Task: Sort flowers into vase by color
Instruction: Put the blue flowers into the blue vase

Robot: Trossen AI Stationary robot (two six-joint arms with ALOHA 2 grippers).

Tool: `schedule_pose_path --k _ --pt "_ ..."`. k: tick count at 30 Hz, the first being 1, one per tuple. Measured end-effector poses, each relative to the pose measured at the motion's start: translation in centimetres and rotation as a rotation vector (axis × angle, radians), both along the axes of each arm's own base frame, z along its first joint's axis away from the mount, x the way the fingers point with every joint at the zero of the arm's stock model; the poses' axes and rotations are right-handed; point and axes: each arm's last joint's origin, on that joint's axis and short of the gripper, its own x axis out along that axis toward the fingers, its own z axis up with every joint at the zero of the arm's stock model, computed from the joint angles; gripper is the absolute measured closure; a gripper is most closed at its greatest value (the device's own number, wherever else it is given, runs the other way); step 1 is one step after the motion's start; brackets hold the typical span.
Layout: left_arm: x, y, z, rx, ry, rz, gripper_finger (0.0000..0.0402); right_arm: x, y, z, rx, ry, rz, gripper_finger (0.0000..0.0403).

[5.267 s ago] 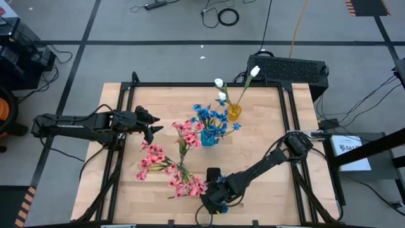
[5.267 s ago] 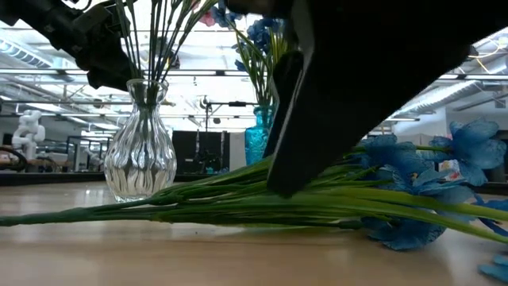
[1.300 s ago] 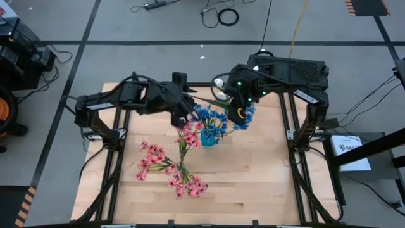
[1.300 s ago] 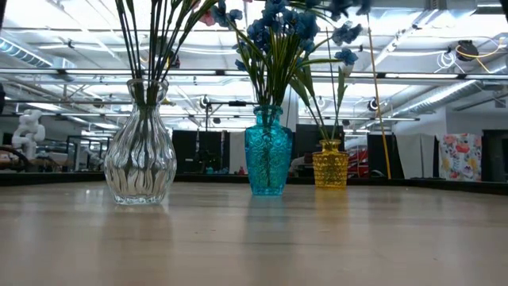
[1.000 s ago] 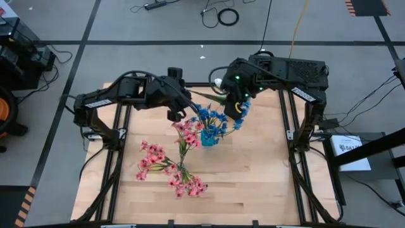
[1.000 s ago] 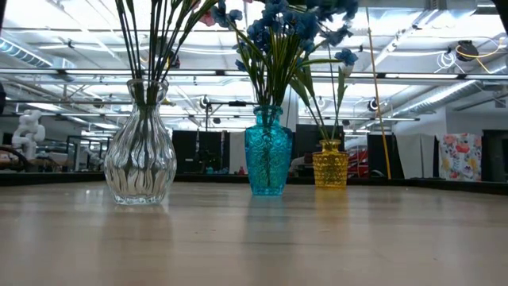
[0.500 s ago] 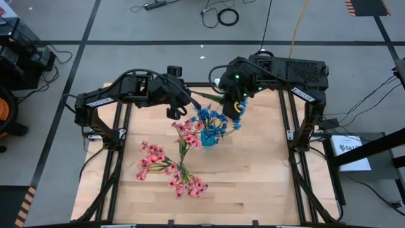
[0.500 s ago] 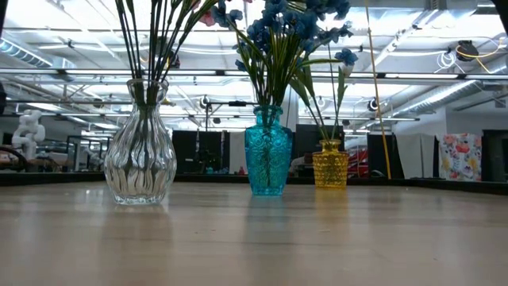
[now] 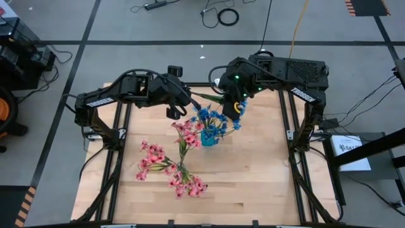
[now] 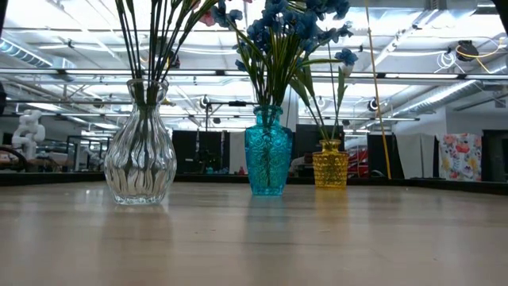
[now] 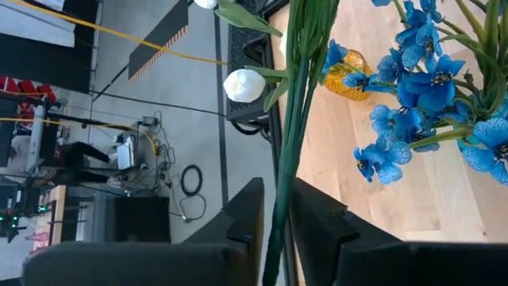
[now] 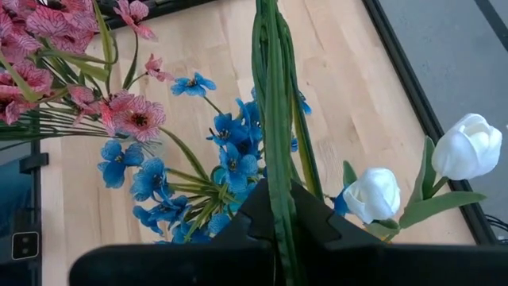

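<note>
**Operator:** What am I holding, and where is it?

**Spotter:** You have a long spray of thin green stems [image 9: 204, 97] up in the air over the far part of the wooden tabletop [image 9: 253, 183]. It sits above the teal glass vase [image 10: 267, 159] that already holds blue blossoms [image 9: 212, 120]. It runs roughly level between your two hands. Your right hand [image 9: 233, 106] is clamped shut on the bundle. Your left hand [image 9: 175, 109] has the same stems running through it, but I cannot tell whether it has closed on them.

**Operator:** How will it handle?

**Spotter:** I'd expect it to be very light, springy along its length and a bit slick. The leaves will likely snag on the flowers already in the vase. Take hold on the bare stalk, well clear of the blossoms, which would crush. The white tulip buds [image 12: 468, 147] stand just beside it, so keep clear of them.
</note>
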Motion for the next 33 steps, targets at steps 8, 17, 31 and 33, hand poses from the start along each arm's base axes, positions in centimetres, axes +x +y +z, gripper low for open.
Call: schedule_pose_path --k 8,17,31,33 --pt "0.0 0.0 0.0 0.001 0.003 -0.001 0.0378 0.0 0.0 0.0 -0.015 0.003 0.01 0.0397" --pt "-0.2 0.0 -0.3 -0.001 0.041 -0.002 0.039 -0.1 1.1 0.3 -0.13 0.008 0.088 0.0254" --pt "-4.6 -0.4 3.5 -0.032 -0.175 -0.012 0.0389 -10.0 3.4 8.3 -0.337 -0.386 0.073 0.0086" --pt "-6.0 -0.5 4.8 -0.06 -0.27 -0.019 0.0389 -10.8 4.0 9.0 -0.351 -0.434 0.096 0.0088"
